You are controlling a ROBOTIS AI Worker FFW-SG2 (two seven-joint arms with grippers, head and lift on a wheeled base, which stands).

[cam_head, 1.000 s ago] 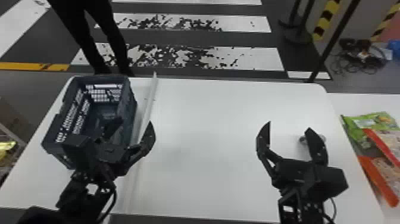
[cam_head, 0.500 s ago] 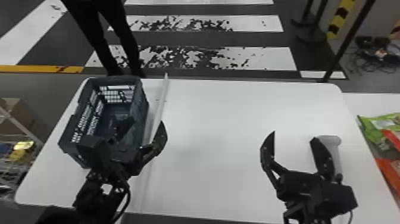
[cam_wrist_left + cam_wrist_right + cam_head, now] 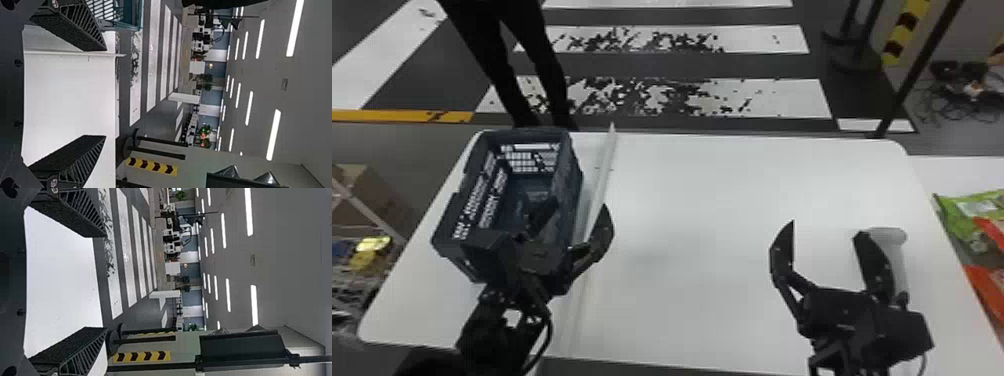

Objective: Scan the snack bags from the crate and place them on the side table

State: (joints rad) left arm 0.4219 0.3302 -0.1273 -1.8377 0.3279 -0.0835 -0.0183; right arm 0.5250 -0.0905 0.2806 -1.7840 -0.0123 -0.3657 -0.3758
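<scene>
In the head view, the dark blue crate [image 3: 571, 172] stands at the left of the white table [image 3: 692, 200]. My left gripper [image 3: 576, 209] is open over the crate's near right part and hides some of it; in the left wrist view, nothing is between this gripper's [image 3: 105, 93] fingers. On the right, my right gripper [image 3: 826, 229] stands open above the table, also holding nothing, as the right wrist view of the gripper [image 3: 105, 282] confirms. A green snack bag [image 3: 977, 212] and an orange-red bag [image 3: 987, 290] lie on the side table [image 3: 927, 175] at the right edge.
A pale grey object with a rounded top [image 3: 894, 237] is partly hidden behind my right gripper's outer finger. One long white strip [image 3: 604, 175] runs along the crate's right side. Shelving with yellow packages [image 3: 369, 250] stands beyond the table's left edge.
The head view has swung left, so table and crate appear farther right. Relative to the table, my right gripper sits slightly farther left, exposing more of the pale grey object. Both grippers remain open.
</scene>
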